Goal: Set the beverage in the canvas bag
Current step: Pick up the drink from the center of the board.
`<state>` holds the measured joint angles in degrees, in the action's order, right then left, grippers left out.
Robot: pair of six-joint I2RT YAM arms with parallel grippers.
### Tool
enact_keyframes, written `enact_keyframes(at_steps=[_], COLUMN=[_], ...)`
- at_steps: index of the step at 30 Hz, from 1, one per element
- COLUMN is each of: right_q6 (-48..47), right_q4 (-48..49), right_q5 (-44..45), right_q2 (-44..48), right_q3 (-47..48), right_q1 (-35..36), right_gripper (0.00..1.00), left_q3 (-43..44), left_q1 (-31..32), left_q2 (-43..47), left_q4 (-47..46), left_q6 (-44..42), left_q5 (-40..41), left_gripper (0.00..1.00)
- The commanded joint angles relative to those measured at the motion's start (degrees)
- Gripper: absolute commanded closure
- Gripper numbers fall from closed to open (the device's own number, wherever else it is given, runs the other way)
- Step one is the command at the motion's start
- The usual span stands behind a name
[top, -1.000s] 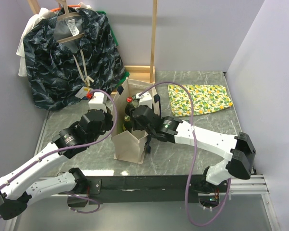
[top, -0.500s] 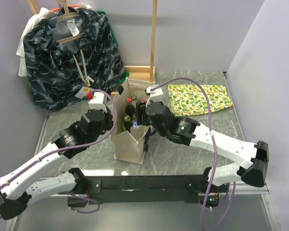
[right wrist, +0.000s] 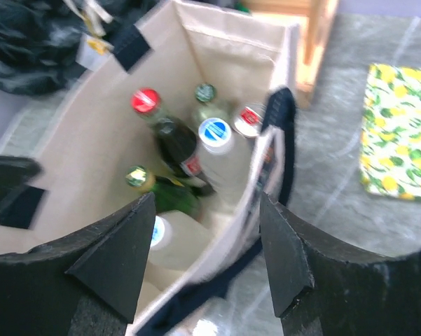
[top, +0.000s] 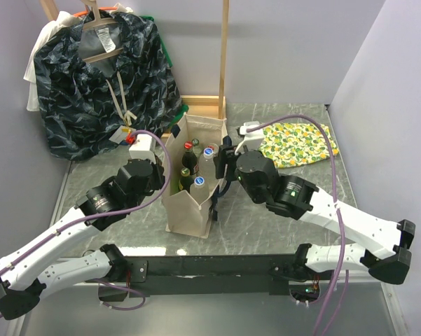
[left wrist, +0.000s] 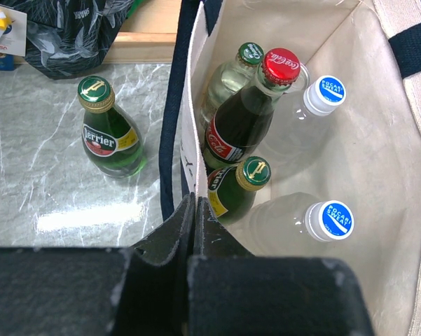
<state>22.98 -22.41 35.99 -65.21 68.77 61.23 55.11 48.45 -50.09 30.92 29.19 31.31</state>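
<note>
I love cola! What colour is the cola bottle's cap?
The cola bottle's cap is red; the left wrist view shows it best.

1. The canvas bag (left wrist: 378,140) is matt beige woven cloth with dark straps;
2. the green bottle (left wrist: 111,136) left of it looks like glossy glass;
3. the table (left wrist: 35,182) is polished grey marble-look.

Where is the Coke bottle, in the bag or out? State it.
In. The Coke bottle shows its red cap and dark body between the bag's beige walls in both wrist views.
</note>
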Motion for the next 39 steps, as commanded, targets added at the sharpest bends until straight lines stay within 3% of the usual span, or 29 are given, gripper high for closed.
enact_keyframes(at_steps=[1,15,27,30,32,39], right_q6=[2.0,9.3,12.4,13.2,14.2,15.3], right_q4=[-3.2,-10.9,-15.6,-16.5,-17.6,-18.5], right_q5=[4.0,8.0,7.0,6.6,6.9,6.5], right_q2=[1.0,6.2,11.1,11.2,11.2,11.5], right_q3=[-2.9,-9.0,-12.7,-13.4,-13.8,-15.2], right_q1=[-0.3,-3.9,-10.9,-12.0,-12.3,-15.0], right_gripper=[0.32,0.30,0.29,0.29,0.29,0.29], left_q3=[0.6,2.1,2.7,3.0,3.0,3.4], left_q1=[-0.1,-0.1,-0.1,-0.1,-0.1,-0.1], left_q2=[0.0,-1.0,-0.1,-0.1,-0.2,-0.5], left_q4=[-1.7,0.2,-0.1,-0.2,-0.1,0.0], left_q6=[-0.4,1.2,0.3,-0.3,-0.2,-0.5], left_q5=[-0.2,-0.5,0.3,0.8,1.1,1.2], left_gripper=[0.99,0.98,0.85,0.80,0.71,0.62])
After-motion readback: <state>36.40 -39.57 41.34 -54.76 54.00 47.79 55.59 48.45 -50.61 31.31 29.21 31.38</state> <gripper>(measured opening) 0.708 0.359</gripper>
